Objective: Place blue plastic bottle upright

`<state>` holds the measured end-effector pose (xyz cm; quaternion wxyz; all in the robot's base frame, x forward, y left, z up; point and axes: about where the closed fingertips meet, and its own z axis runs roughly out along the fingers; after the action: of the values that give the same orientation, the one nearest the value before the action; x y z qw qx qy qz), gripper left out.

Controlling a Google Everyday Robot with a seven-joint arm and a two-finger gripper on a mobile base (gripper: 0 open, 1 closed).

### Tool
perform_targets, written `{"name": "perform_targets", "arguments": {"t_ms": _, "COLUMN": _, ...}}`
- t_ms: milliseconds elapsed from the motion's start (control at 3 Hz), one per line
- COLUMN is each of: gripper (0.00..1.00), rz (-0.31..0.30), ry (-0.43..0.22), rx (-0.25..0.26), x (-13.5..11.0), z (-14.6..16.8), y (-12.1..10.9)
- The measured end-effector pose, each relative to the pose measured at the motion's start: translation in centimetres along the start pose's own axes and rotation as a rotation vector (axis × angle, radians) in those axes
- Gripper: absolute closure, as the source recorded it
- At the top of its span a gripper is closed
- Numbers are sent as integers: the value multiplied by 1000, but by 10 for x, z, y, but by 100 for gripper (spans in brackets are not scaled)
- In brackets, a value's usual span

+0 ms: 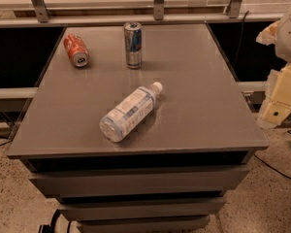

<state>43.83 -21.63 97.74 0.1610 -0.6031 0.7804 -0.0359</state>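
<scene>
A grey, faintly glossy counter (199,106) was seen from above, with stepped grey drawer fronts (136,181) below its near edge. The water bottle (128,113) was found lying on its side near the middle of the counter, somewhat toward the front. Its white cap was pointed to the far right and its base was turned toward the near left. Its dim reflection was thrown on the surface beside it.

Toward the back, a slim blue-and-silver can (133,45) was stood upright. To its left, a red-orange can (76,50) was laid on its side near the far left corner, its top turned forward. Both cans were kept well apart from the bottle.

Behind the counter, a pale shelf was carried on slanted metal posts (158,1). The floor (276,203) was speckled, and a dark cable (281,171) was trailed across it at the right.

The pincer was partly caught in the view, and it was fully apart. Its cream-coloured parts (283,89) were seen at the right edge, clear of the counter.
</scene>
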Motion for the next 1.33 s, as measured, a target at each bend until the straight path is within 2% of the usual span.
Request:
{"name": "perform_targets", "arguments": {"t_ms": 333, "gripper": 0, "rz": 0, "ry": 0, "rx": 0, "x": 0, "z": 0, "y": 0}}
{"name": "perform_targets", "arguments": {"t_ms": 667, "gripper": 0, "rz": 50, "ry": -2, "rx": 11, "x": -5, "z": 3, "y": -7}}
{"name": "perform_targets", "arguments": {"t_ms": 1000, "gripper": 0, "rz": 134, "ry": 23, "rx": 25, "x": -20, "z": 21, "y": -26}}
{"name": "perform_targets", "arguments": {"t_ms": 1333, "gripper": 0, "rz": 255, "ry": 107, "rx": 54, "x": -26, "z": 44, "y": -44}}
